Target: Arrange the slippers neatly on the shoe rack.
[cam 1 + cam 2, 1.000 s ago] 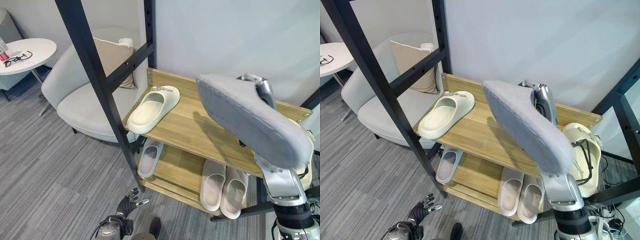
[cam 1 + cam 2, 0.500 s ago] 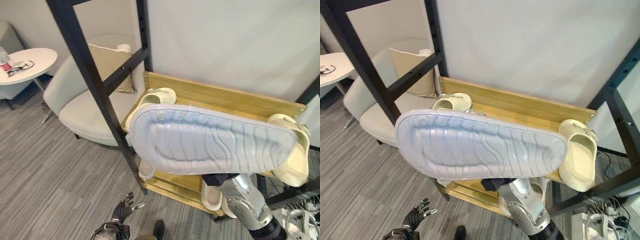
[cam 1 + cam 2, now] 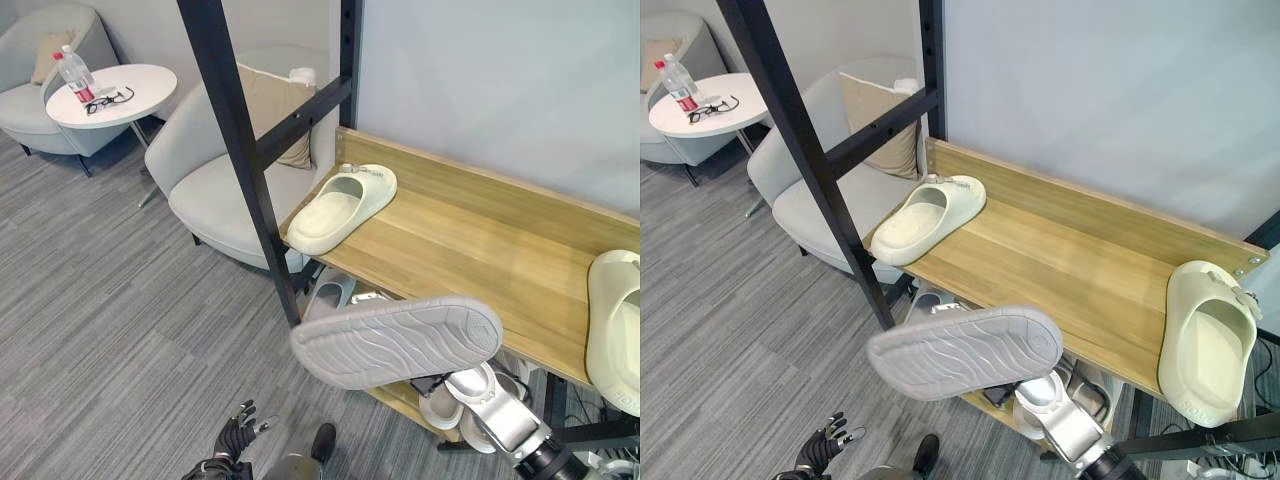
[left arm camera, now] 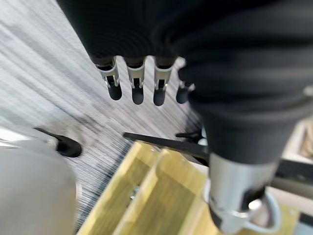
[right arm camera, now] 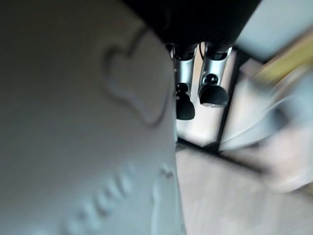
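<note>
Having been lowered from above the shelf, the grey slipper (image 3: 398, 342), sole up, is held by the right hand's (image 3: 1048, 393) fingers before the shoe rack (image 3: 470, 250); placement remains.

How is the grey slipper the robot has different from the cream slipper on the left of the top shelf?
The grey slipper hangs in the air at the right hand, in front of the rack; the cream slipper rests on the top shelf. The grey one shows its ridged sole; the cream one sits sole down, opening up. Both are slide slippers.
</note>
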Tool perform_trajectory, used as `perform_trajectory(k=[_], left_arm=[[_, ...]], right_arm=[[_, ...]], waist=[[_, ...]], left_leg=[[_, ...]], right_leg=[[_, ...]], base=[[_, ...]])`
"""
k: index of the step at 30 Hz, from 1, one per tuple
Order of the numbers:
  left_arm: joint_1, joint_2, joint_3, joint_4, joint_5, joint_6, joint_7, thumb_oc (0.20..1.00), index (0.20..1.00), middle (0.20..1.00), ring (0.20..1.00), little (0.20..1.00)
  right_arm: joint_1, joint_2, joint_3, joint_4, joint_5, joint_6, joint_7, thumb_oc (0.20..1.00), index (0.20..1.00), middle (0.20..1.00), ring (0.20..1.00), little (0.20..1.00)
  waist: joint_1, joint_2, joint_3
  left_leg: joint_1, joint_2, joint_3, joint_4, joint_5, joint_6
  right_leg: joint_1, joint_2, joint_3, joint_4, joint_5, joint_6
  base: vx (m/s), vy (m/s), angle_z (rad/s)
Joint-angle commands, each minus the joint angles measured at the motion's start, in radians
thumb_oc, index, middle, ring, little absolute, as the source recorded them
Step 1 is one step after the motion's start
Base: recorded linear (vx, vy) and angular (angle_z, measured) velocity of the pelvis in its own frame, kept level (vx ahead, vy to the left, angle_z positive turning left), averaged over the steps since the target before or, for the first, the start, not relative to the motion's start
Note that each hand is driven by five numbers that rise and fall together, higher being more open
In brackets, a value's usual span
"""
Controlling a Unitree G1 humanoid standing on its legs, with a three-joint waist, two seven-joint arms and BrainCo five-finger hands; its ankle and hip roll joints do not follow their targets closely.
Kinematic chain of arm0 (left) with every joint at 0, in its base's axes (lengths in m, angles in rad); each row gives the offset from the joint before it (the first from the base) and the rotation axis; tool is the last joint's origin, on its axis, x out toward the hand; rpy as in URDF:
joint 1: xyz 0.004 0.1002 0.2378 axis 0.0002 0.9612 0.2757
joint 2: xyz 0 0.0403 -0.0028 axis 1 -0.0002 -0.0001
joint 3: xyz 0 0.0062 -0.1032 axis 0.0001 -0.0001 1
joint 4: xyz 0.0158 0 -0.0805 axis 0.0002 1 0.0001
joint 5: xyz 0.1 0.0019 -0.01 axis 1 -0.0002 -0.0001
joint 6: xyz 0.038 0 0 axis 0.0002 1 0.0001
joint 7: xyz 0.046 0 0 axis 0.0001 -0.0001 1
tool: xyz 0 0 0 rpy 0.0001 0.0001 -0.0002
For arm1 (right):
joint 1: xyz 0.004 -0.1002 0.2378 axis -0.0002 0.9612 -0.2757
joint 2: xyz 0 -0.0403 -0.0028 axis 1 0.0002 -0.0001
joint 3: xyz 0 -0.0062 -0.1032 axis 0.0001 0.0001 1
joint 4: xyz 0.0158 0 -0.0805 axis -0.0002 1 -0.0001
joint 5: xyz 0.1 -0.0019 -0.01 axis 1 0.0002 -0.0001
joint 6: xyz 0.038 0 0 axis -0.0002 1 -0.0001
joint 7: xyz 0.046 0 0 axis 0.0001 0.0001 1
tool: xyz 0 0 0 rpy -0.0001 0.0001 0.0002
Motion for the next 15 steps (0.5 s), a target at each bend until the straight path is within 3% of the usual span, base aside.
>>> perform_trajectory(k=[1, 4, 9, 10, 11, 15], left_arm=[[-0.084, 0.047, -0.047, -0.055, 0.018, -0.054, 0.014, 1.0, 1.0, 1.0, 1.0, 1.0], [-0.107, 0.063, -0.073, -0.107, -0.027, -0.077, 0.036, 1.0, 1.0, 1.0, 1.0, 1.0], [-0.122, 0.085, -0.111, -0.245, -0.11, -0.123, 0.064, 1.0, 1.0, 1.0, 1.0, 1.0], [-0.113, 0.105, -0.122, -0.332, -0.149, -0.144, 0.065, 1.0, 1.0, 1.0, 1.0, 1.0], [-0.107, 0.11, -0.125, -0.354, -0.153, -0.15, 0.063, 1.0, 1.0, 1.0, 1.0, 1.0], [-0.093, 0.126, -0.128, -0.413, -0.176, -0.156, 0.05, 1.0, 1.0, 1.0, 1.0, 1.0]], right_arm=[[-0.111, 0.003, -0.017, -0.011, -0.195, -0.064, -0.174, 0.2, 0.2, 0.2, 0.2, 0.2], [-0.173, -0.023, -0.022, 0.048, -0.281, -0.054, -0.266, 0.2, 0.2, 0.2, 0.2, 0.2], [-0.276, -0.045, -0.067, 0.171, -0.445, -0.012, -0.483, 0.2, 0.2, 0.2, 0.2, 0.2], [-0.342, -0.029, -0.08, 0.232, -0.476, 0.019, -0.566, 0.2, 0.2, 0.2, 0.2, 0.2], [-0.358, -0.026, -0.087, 0.242, -0.485, 0.025, -0.587, 0.2, 0.2, 0.2, 0.2, 0.2], [-0.407, -0.034, -0.114, 0.284, -0.514, 0.055, -0.642, 0.2, 0.2, 0.2, 0.2, 0.2]], waist=[[0.027, 0.026, 0.101], [0.031, 0.051, 0.178], [0.044, 0.076, 0.188], [0.058, 0.081, 0.199], [0.06, 0.077, 0.198], [0.074, 0.076, 0.201]], left_leg=[[-0.007, 0.108, 0.023, 0.04, -0.071, -0.036], [-0.143, 0.1, 0.012, 0.139, -0.073, -0.031], [-0.37, 0.074, -0.014, 0.292, -0.08, -0.027], [-0.434, 0.066, -0.009, 0.344, -0.095, -0.025], [-0.436, 0.063, -0.009, 0.357, -0.126, -0.026], [-0.495, 0.054, -0.011, 0.404, -0.144, -0.02]], right_leg=[[-0.138, -0.02, 0.004, 0.172, -0.094, -0.014], [-0.293, -0.046, 0.002, 0.309, -0.112, -0.026], [-0.505, -0.076, 0.007, 0.475, -0.149, -0.029], [-0.58, -0.087, 0.022, 0.544, -0.162, -0.03], [-0.585, -0.087, 0.035, 0.558, -0.191, -0.023], [-0.642, -0.1, 0.037, 0.613, -0.209, -0.023]], base=[[-0.41, -0.04, 0.24], [-0.37, 0.014, 0.19], [-0.19, 0.047, 0.15], [-0.05, 0.048, 0.28], [-0.02, 0.033, 0.03], [-0.01, 0.017, 0.04]])
